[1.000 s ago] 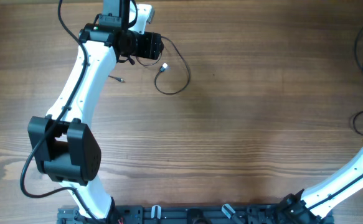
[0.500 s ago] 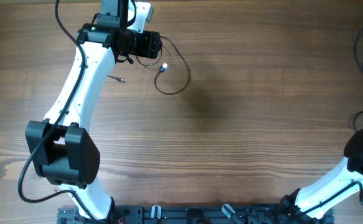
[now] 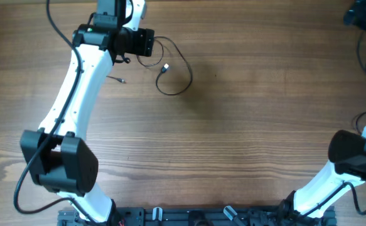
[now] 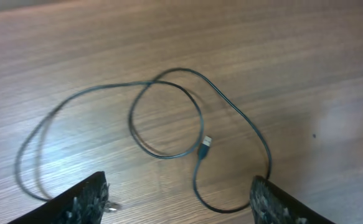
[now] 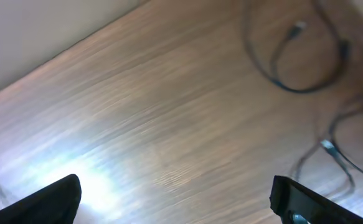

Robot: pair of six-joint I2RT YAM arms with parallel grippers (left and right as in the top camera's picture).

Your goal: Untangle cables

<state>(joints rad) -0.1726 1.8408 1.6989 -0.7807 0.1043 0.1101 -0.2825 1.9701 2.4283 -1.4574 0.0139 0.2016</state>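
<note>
Overhead view first: your left pincer [image 3: 144, 43] is out at eleven o'clock on the worktop [image 3: 245, 125], right beside the upper end of a thin black cable [image 3: 172, 94]. That cable curls off toward the pincer's four o'clock and has a small plug [image 3: 165, 68] inside the curl. Your right pincer [image 3: 361, 14] is up at the one o'clock corner. The other cables [image 3: 362, 53] trail down the right-hand edge just below it.

From the left wrist, the left pincer [image 4: 180, 186] has its jaws partly open with only wood and a stretch of cable showing between them, so it has hold of nothing. The thin black cable [image 4: 165, 156] lies flat just ahead. It makes a small loop crossing over itself at twelve o'clock, with longer sweeps out to nine and four.

From the right wrist it's the same story. The right pincer [image 5: 175, 199] is fully spread and empty, and the other cables [image 5: 293, 90] are blurred up at one to two o'clock.

I'd call this the reach-in, with neither side gripped yet.

For the next move, you'll want to bring the left pincer down over a single strand, clear of that crossing. Close on it alone, then draw it outward so the loop opens instead of tightening. The wire is very thin, so the jaws will need to come nearly together, low to the wood.
</note>
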